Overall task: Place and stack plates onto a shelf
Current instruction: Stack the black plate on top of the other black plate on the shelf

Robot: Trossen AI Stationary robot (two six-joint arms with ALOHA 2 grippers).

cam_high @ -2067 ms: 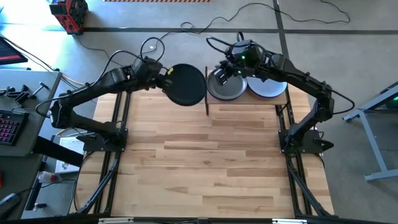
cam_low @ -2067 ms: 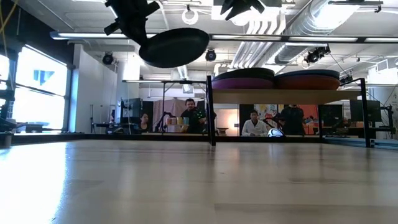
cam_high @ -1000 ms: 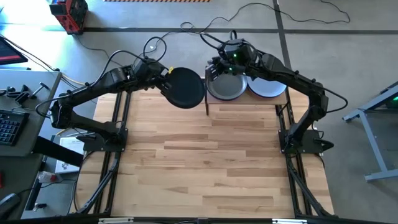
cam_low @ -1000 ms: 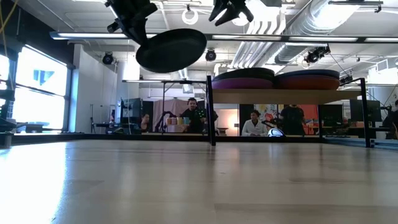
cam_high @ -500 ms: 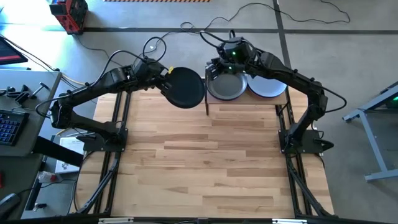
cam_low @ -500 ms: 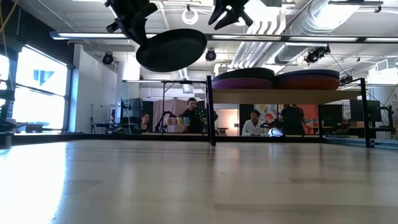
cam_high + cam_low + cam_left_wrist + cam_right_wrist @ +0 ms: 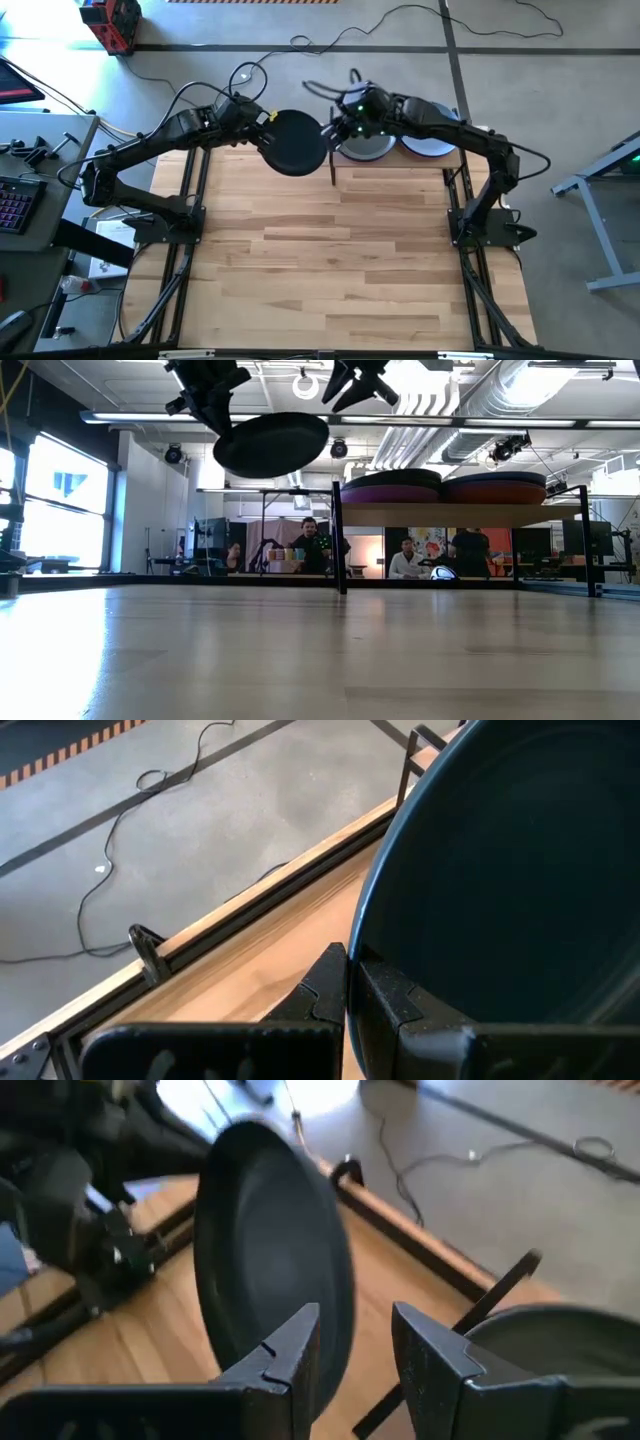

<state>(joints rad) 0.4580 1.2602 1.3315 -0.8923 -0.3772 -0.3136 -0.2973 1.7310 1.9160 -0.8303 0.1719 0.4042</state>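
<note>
It is a big industrial lab: exposed ceiling ducts (image 7: pixel 470 390), concrete floor with cables (image 7: pixel 380 30), and people at benches (image 7: pixel 310 550) behind.

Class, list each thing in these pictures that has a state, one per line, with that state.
Left claw: shut on the black plate's rim.
Black plate: held in the air, beside the shelf.
Right claw: open, empty, facing the held plate.
Shelf: carries two plate stacks.
Grey plate: tops the left stack.

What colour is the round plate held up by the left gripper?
Dark grey-black round plate, pinched by the left gripper; clearest in the high view.
</note>
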